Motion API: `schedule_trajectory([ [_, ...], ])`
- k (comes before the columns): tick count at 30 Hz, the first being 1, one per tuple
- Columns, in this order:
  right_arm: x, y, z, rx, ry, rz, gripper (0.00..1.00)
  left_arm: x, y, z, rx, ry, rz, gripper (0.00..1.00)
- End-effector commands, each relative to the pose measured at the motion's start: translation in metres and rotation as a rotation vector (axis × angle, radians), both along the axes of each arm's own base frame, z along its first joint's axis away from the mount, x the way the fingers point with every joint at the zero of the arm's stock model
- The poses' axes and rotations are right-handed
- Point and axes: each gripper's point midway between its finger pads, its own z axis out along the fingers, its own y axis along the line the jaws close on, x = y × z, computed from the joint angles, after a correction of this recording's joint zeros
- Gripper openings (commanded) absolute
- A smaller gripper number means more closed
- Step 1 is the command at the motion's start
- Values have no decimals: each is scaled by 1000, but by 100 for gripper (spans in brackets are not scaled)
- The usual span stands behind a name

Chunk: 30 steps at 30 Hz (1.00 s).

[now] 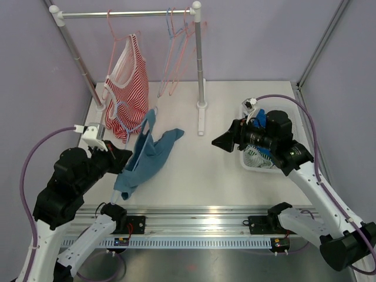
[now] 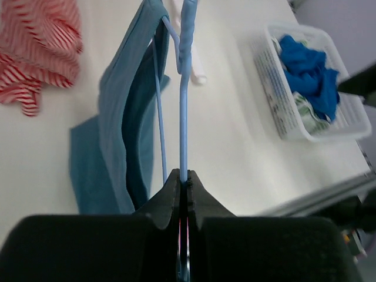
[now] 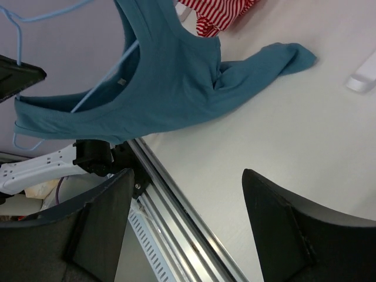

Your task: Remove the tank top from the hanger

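Observation:
A teal tank top [image 1: 147, 153] hangs on a light blue wire hanger [image 1: 122, 115], tilted above the table's left side, with one end trailing on the surface. My left gripper [image 1: 120, 156] is shut on the hanger; in the left wrist view its jaws [image 2: 185, 176] pinch the wire of the hanger [image 2: 183, 106], with the tank top [image 2: 117, 117] draped to the left. My right gripper [image 1: 221, 142] hovers open to the right of the garment, apart from it. The right wrist view shows the tank top [image 3: 170, 88] and the hanger [image 3: 20, 26] beyond my right gripper [image 3: 188, 182], with nothing between its fingers.
A red-striped top [image 1: 126, 82] hangs from the clothes rail [image 1: 129, 13] at the back left. Several bare hangers [image 1: 176, 47] hang near the rail's right post [image 1: 201, 88]. A white basket [image 1: 252, 167] of blue clothes stands at the right, under my right arm.

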Motion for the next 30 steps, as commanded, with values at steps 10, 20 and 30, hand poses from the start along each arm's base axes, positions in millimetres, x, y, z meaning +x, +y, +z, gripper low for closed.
schedule_trajectory([
  [10,9,85,-1,-3,-206,-101,79,-64,-80,-18,-215,26,-584,0],
  [20,19,101,-43,-203,-186,-176,69,-51,-88,-28,-247,34,-574,0],
  [30,36,101,-59,-286,-216,-226,0,-50,-91,-28,-250,21,-599,0],
])
